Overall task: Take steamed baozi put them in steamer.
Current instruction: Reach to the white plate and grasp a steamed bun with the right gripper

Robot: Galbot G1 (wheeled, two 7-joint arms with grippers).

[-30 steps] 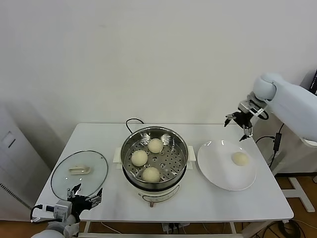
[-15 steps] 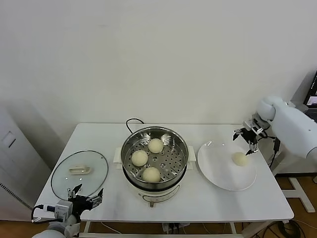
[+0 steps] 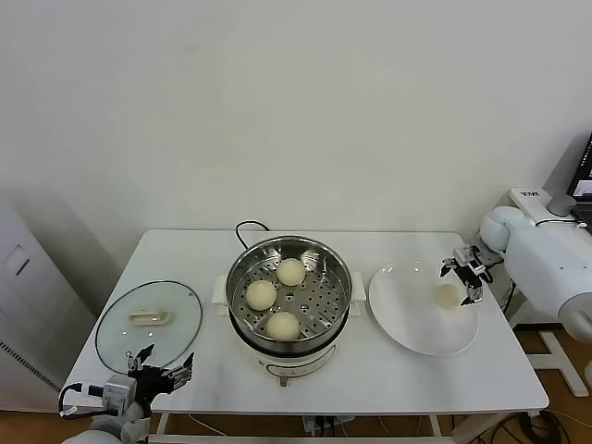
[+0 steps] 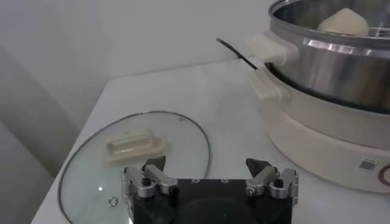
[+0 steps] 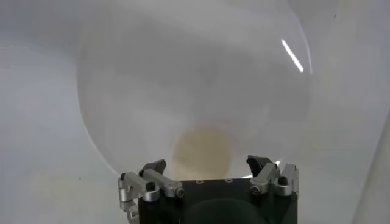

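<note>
Three cream-white baozi [image 3: 277, 297] lie on the perforated tray inside the shiny steamer [image 3: 242, 263] at the table's middle. A fourth baozi [image 3: 448, 295] lies on the white plate [image 3: 407, 319] to the right. My right gripper [image 3: 465, 274] is open and hovers just above this baozi; in the right wrist view the baozi [image 5: 202, 151] lies between and beyond the open right gripper [image 5: 208, 166]. My left gripper [image 3: 162, 363] is open and empty, parked at the table's front left edge; it also shows in the left wrist view [image 4: 206, 164].
A round glass lid [image 3: 148, 319] with a cream handle lies flat at the table's left, also in the left wrist view [image 4: 134, 146]. A black cord [image 3: 246, 228] runs behind the steamer. The white wall is close behind the table.
My right gripper has come down and moved right, from above the plate's far rim to just over the baozi on the plate. The left arm has not moved.
</note>
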